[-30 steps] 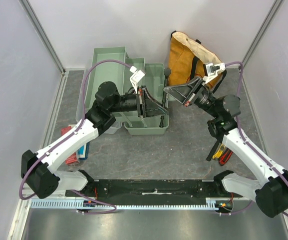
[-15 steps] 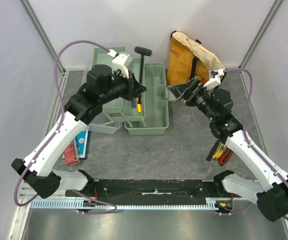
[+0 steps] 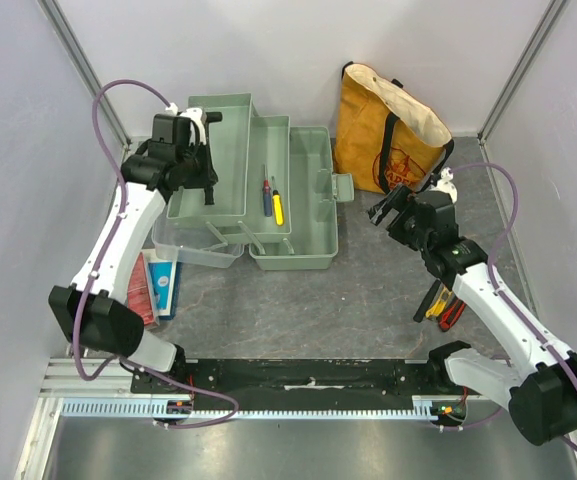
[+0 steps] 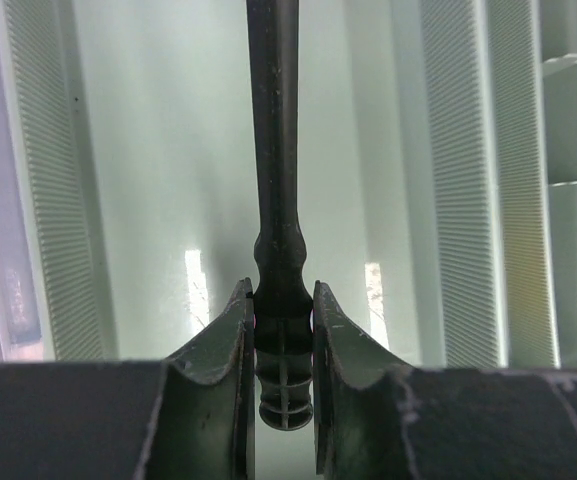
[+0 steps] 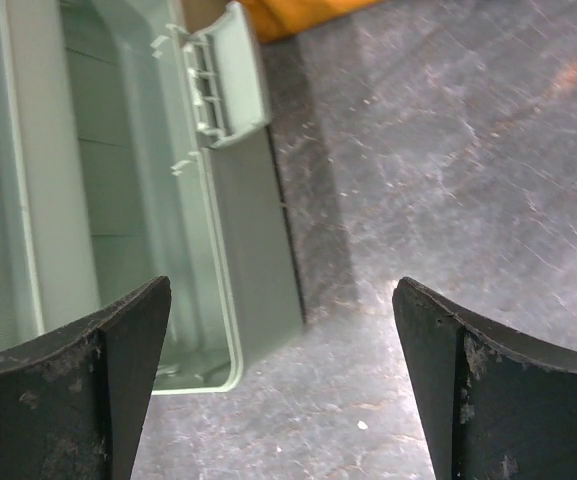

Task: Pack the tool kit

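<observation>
Toolbox [image 3: 313, 215], pale sage green plastic, stands open on the grey table [image 3: 298, 300] with its trays fanned out to the left. The right gripper [image 5: 283, 290] hovers low at its right side, fingers [image 5: 128, 345] spread fully apart and holding nothing. The box's near corner and its hinged latch [image 5: 223, 75] lie just ahead of the left finger, and bare table lies ahead of the right one.

In the middle tray [image 3: 280, 140] a red-and-blue screwdriver [image 3: 265, 197] and a yellow screwdriver [image 3: 276, 207] lie side by side. Over the far-left tray [image 3: 230, 130] the left gripper [image 4: 282, 300] has its fingers [image 4: 223, 340] nearly closed on the ribbed end of a black-handled tool [image 4: 273, 150]. The tool runs straight away from them above the tray's smooth floor; whether it touches the floor cannot be told. A clear bin sits at the box's near left.

Red and blue packets [image 3: 153, 290] lie beside the left arm. Loose hand tools [image 3: 440, 305] with red and yellow handles lie by the right forearm. A mustard tote bag [image 3: 383, 120] stands upright beyond the right fingers.
</observation>
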### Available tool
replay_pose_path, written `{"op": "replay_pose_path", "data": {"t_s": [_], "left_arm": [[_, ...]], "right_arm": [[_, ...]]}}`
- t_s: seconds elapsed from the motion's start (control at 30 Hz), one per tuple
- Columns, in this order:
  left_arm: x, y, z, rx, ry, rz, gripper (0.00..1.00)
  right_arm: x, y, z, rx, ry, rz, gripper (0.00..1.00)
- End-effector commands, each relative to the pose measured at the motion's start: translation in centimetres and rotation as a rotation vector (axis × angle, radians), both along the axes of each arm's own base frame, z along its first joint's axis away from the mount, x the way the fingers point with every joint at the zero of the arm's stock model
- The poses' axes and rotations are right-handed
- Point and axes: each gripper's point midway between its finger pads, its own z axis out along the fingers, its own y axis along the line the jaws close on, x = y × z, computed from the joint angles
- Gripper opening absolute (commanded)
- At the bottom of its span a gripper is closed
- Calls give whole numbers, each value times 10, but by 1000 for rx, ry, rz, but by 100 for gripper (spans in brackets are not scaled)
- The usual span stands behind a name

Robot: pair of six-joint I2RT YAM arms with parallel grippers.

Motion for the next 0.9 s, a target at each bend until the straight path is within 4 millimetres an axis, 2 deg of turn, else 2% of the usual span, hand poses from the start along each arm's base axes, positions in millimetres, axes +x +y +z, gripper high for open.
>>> {"op": "replay_pose_path", "data": {"t_s": [0.0,0.13,0.27,0.3,0.37,0.43,0.57,0.7,0.87], "left_arm": [[10,5,1,59,5,-30,2],[16,8,-18,85,60,-14,7],[21,9,-27,102,96,-2,11],[22,9,-29,102,102,2,11],[23,7,-27,90,95,-6,3],[24,5,-23,82,83,-9,2],[24,1,0,53,15,-21,2],[19,-2,39,22,-87,-26,2],[4,-23,76,-49,-167,-98,2]], "right_arm": [[-5,-14,-13,-39,40,-39,98],[-6,-23,-25,-57,75,-70,98],[-7,-35,-36,-77,107,-114,98],[-8,-36,-38,-79,115,-117,98],[-8,-40,-41,-80,126,-130,98],[-7,-41,-43,-77,131,-132,98],[-7,-40,-46,-71,146,-124,98],[-6,-39,-49,-65,157,-124,98],[-5,-40,-46,-60,148,-129,98]]}}
